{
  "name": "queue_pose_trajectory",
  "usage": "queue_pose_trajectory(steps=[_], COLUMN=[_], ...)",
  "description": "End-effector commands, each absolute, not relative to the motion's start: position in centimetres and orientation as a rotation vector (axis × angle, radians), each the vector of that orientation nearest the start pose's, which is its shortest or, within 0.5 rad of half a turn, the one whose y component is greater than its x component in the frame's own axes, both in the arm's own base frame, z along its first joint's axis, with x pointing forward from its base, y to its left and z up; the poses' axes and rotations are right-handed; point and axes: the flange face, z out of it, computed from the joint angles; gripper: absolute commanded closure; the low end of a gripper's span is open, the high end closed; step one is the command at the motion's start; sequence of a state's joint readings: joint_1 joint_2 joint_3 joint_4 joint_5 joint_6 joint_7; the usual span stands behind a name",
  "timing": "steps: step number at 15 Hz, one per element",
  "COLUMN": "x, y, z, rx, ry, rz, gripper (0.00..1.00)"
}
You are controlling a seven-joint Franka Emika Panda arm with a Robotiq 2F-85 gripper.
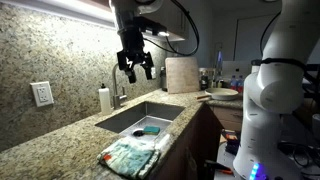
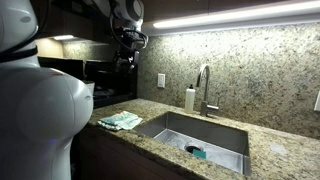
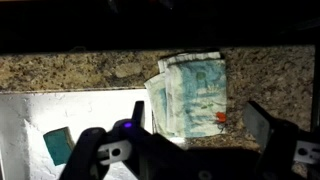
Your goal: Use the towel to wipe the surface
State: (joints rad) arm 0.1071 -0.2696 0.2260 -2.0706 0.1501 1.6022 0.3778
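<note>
A folded white towel with a blue-green pattern (image 1: 133, 154) lies on the granite counter next to the sink's near edge; it also shows in an exterior view (image 2: 121, 120) and in the wrist view (image 3: 190, 92). My gripper (image 1: 135, 67) hangs high above the counter, well above the towel, with its fingers spread and nothing between them. It also shows at the top in an exterior view (image 2: 127, 56). In the wrist view the two dark fingers (image 3: 200, 122) stand wide apart with the towel far below.
A steel sink (image 1: 148, 115) holds a blue sponge (image 1: 152, 130). A faucet (image 2: 205, 88) and a white soap bottle (image 2: 189, 98) stand behind it. A wall outlet (image 1: 42, 94) is on the granite backsplash. A cutting board (image 1: 181, 74) leans at the counter's far end.
</note>
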Motion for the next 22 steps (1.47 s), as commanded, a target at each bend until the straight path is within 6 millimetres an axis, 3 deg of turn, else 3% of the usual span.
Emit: queue_pose_trajectory(steps=[1,7,11,13,17,20,21,22], x=[42.2,42.2,40.5,39.5,39.4,40.3,40.4,40.1], y=[17.1,17.1,18.7,20.1,22.1,21.6,21.2,21.8], z=[52.7,52.7,48.2,44.5,37.9,33.7,32.7,34.3], rx=[-3.106,-3.106,-3.101,-3.09,-3.051,-3.027,-3.025,-3.034], ry=[0.123,0.123,0.147,0.212,0.486,0.614,0.621,0.559], rz=[0.349,0.349,0.425,0.441,0.235,0.168,0.18,0.186], gripper=[0.0,0.0,0.0,0.0,0.0,0.0,0.0,0.0])
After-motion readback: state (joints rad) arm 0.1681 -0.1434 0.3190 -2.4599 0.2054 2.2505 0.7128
